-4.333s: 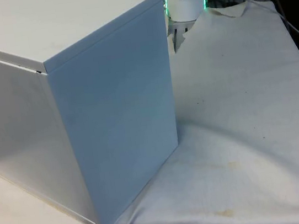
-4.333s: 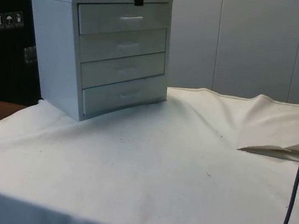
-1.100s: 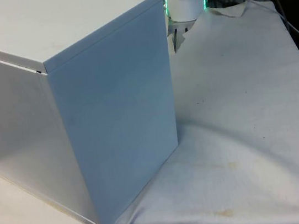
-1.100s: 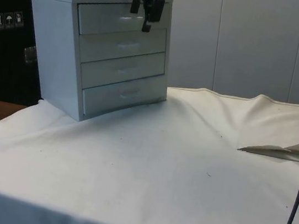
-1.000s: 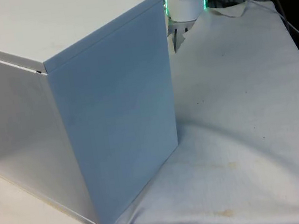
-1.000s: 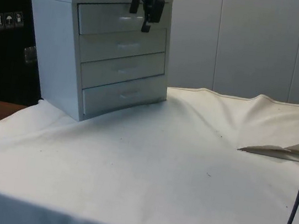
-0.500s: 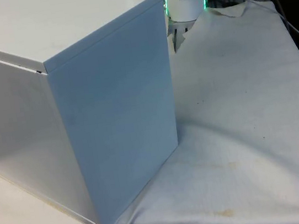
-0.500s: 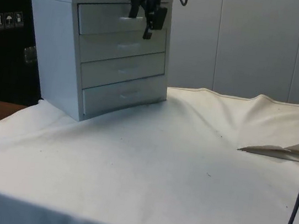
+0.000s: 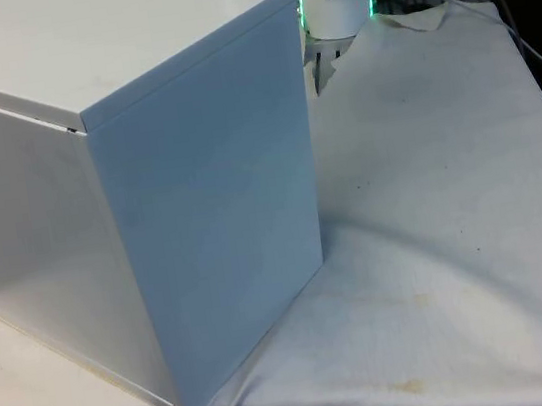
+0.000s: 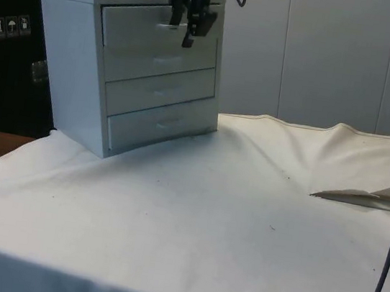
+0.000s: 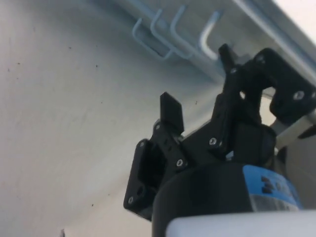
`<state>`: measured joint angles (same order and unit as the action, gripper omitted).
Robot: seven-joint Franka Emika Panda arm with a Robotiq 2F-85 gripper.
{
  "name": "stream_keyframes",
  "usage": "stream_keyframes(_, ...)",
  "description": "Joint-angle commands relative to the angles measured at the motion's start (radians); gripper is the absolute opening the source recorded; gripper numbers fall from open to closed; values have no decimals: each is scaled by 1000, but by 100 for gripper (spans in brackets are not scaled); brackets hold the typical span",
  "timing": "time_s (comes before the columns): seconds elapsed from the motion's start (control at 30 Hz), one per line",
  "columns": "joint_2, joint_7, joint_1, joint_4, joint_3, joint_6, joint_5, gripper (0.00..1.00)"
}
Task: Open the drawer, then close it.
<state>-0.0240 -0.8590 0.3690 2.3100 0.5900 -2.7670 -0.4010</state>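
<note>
Gripper [image 10: 184, 22] sits at the front of the top drawer [image 10: 161, 25] of the white chest of drawers [image 10: 130, 68], its two black fingers [image 11: 170, 109] spread apart, one finger close by the drawer's handle [image 10: 170, 24]. In the wrist view four pale handles run in a row down the chest's front, and the fingers are parted with nothing clamped between them.

Starting with the biggest thing: the chest stands on the white cloth [image 10: 242, 225] over the counter, at the side view's left, and turns its blank back and side [image 9: 147, 180] to the front view. It looks light and nothing appears to pin it down, so a hard pull could drag the whole chest across the cloth or tip it forward instead of sliding the drawer out.

Next, the top drawer appears shut or nearly so; I cannot tell whether it has started to move. A pull off the drawer's line could jam it in its runners.

Smallest, the handle is a thin bar. With the fingers apart and only hooked beside it, a finger could slip off and leave the drawer shut.
</note>
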Motion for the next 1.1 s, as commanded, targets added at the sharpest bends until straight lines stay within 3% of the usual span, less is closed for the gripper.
stream_keyframes(0.0,5,-2,0,10,0,-16,1,57)
stream_keyframes(0.13,4,-3,0,-7,3,-5,0,39)
stream_keyframes(0.17,8,-3,1,8,2,-17,2,39)
stream_keyframes(0.2,8,-5,1,9,2,-16,3,27)
stream_keyframes(0.37,-2,-16,-1,1,3,-4,6,0)
stream_keyframes(0.73,-68,-49,0,-11,4,59,6,1)
stream_keyframes(1.07,-50,-46,0,-10,4,43,5,1)
